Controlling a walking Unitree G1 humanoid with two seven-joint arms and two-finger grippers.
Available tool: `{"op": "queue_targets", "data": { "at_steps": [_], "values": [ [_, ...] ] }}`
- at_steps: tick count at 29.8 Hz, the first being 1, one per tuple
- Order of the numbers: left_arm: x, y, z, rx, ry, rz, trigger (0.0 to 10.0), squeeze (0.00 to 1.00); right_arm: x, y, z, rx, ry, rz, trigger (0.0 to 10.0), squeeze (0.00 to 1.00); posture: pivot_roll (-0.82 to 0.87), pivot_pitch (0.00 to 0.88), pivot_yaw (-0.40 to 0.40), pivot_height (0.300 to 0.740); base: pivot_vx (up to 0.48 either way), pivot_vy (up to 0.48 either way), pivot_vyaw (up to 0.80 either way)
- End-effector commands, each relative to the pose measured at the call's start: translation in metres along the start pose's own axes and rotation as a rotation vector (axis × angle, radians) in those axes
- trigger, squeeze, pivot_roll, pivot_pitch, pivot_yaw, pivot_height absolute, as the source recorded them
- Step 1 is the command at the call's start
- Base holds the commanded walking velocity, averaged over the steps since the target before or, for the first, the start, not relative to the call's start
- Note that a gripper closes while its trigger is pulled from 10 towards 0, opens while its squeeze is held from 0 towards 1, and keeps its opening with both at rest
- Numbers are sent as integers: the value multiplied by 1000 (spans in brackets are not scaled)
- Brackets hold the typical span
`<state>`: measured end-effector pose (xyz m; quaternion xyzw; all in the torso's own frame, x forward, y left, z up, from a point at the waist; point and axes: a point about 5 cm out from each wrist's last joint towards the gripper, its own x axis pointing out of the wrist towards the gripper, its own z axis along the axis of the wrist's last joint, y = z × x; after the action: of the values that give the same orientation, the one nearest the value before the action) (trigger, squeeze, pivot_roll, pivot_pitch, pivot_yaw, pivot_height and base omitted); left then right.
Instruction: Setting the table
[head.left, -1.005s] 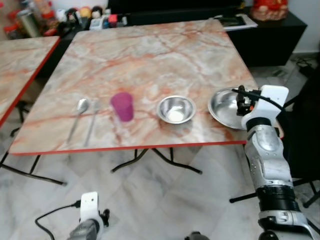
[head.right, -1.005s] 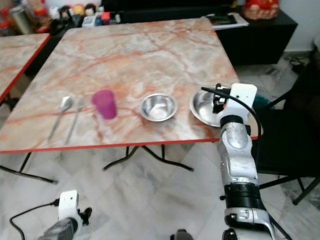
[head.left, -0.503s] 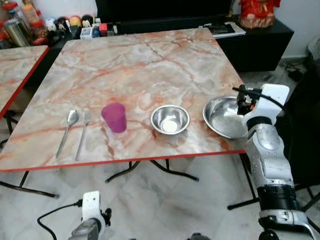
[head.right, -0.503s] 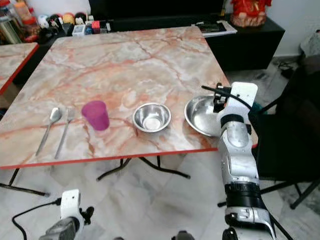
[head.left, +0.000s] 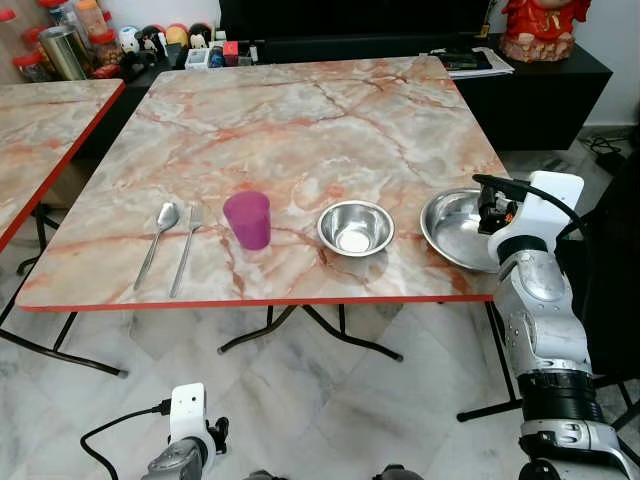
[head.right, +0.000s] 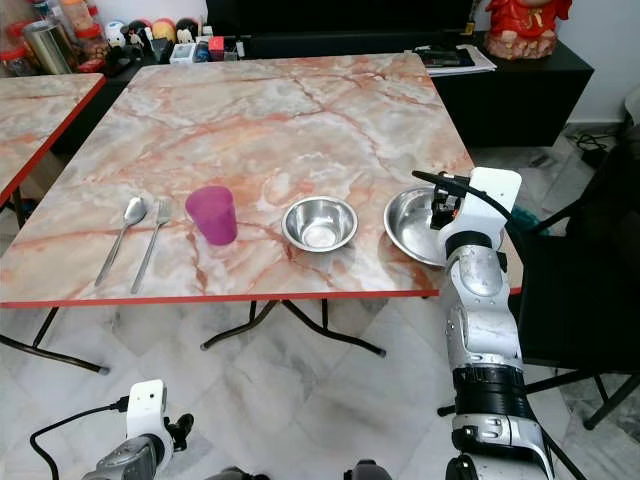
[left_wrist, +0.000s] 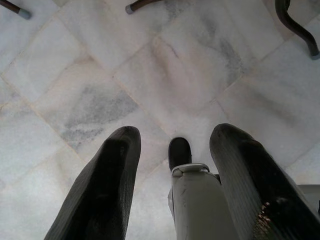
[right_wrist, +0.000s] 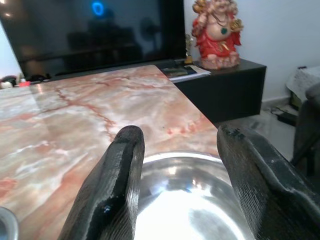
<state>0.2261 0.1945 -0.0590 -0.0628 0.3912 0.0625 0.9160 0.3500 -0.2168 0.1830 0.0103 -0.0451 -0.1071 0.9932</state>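
— On the pink and orange marble table with the red edge (head.left: 300, 110), what do you see?

— Near the front edge, things sit in a row. From the robot's left I see a silver metal spoon (head.left: 154, 243), then a silver metal fork (head.left: 186, 248) just beside it. Next comes a purple plastic cup (head.left: 247, 219), standing up. Then a small shiny metal bowl (head.left: 355, 227). Last is a big shiny metal bowl (head.left: 458, 229), close to the table's front right corner.

— Where is the right gripper (right_wrist: 180, 185)?

— It is up at the table's right side, at the near rim of the big shiny metal bowl. Its two black fingers (right_wrist: 114, 190) are spread wide apart. I see the bowl's shiny inside between them. I cannot tell if the fingers touch the rim.

— And the left gripper (left_wrist: 175, 190)?

— It hangs low, under the table's height, and points down at the white marble floor (left_wrist: 100, 75). Its fingers are wide apart too, and nothing is in them.

— What else is around?

— Another marble table (head.left: 40, 130) stands on the robot's left. A black cabinet (head.left: 540, 90) stands behind the table. A red figure (right_wrist: 216, 35) sits on it. Papers (head.left: 470, 62) lie there too. Jars and small things (head.left: 120, 40) sit at the back on the left.
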Motion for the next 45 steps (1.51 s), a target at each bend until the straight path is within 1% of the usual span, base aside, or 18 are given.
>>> {"op": "queue_targets", "data": {
  "at_steps": [1,12,17,27,29,30,31,32,34,36,38,41,45],
  "values": [
    [-1,4,-3,20,11,12,10000,0,1,-4,3,14,4,-19,10000,0,-135,132,44,711,0,0,0],
    [-1,6,-3,20,8,17,10000,0,0,1,1,15,18,-1,10000,0,-130,134,41,711,0,-256,0],
    [-1,7,-3,18,9,22,10000,0,0,0,2,12,19,-2,10000,0,-132,134,40,711,0,-277,0],
    [-1,8,-3,1,3,22,10000,0,0,-2,3,3,30,-20,10000,0,-131,136,38,711,0,0,0],
    [-1,7,-2,1,3,22,10000,0,0,-5,2,1,38,-44,10000,0,-131,136,38,711,0,0,0],
    [-1,7,-2,1,1,19,10000,0,-1,-14,1,34,50,-114,10000,0,-130,136,42,711,0,0,0],
    [-1,8,-2,2,1,18,10000,0,-1,-16,1,41,51,-126,10000,0,-130,136,42,711,0,0,0],
    [-1,8,-1,3,0,17,10000,0,-1,-22,1,45,52,-163,10000,0,-132,137,43,711,0,0,0],
    [-1,8,-1,3,0,17,10000,0,-1,-24,2,45,50,-176,10000,0,-132,137,43,711,0,0,0],
    [-1,8,1,7,-5,14,10000,0,-3,-37,4,35,43,-281,10000,0,-131,137,45,711,0,0,0],
    [-1,8,1,8,-6,13,10000,0,-5,-43,3,39,52,-328,10000,0,-129,137,45,711,0,0,0],
    [-1,9,2,9,-6,11,10000,0,-8,-48,-1,47,87,-399,10000,0,-130,138,47,711,0,0,0],
    [-1,10,2,10,-6,10,10000,0,-11,-49,-10,82,128,-447,10000,0,-124,138,49,711,0,0,0]
  ]
}}
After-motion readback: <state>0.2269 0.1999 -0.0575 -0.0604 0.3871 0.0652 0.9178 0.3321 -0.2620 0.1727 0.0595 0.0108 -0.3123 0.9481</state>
